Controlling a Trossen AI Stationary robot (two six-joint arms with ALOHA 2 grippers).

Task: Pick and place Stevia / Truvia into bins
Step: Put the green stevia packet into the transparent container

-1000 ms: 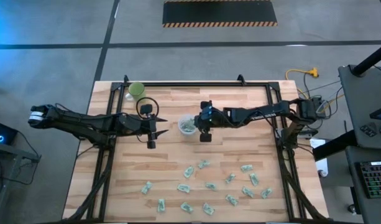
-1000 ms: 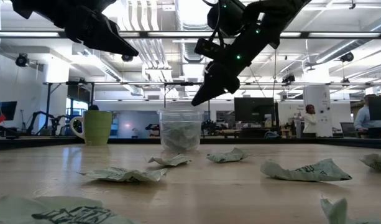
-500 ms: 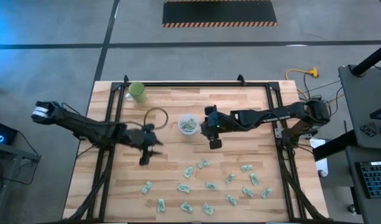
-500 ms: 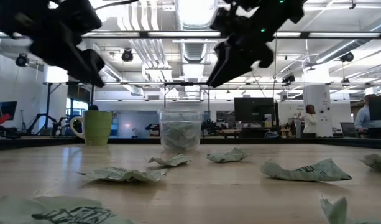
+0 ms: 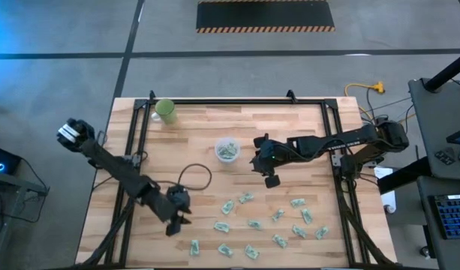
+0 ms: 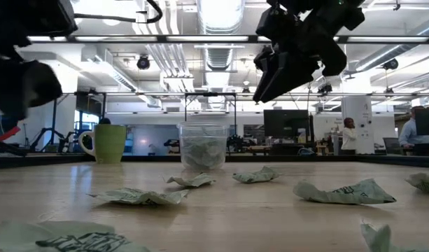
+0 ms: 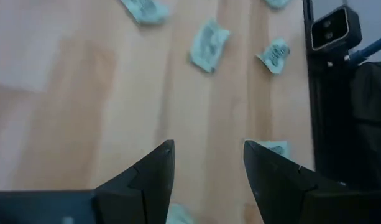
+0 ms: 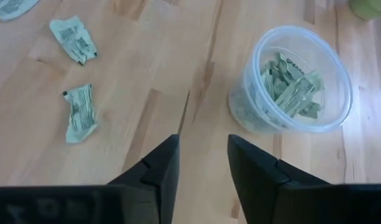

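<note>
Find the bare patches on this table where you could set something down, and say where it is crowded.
Free: the far strip between the green cup and the table's right edge, and the left middle before the clear cup. Crowded: the near right, strewn with packets.

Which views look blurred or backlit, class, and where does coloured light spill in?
High view: blue glow at the left edge, over the floor. Low view: bright ceiling lights leave both arms as dark silhouettes, and the nearest packet is out of focus. Left wrist view: motion-smeared table. Right wrist view: sharp clear cup.

Bare wood around clear cup (image 5: 227, 151), packets (image 5: 248, 223) scattered nearer
</note>
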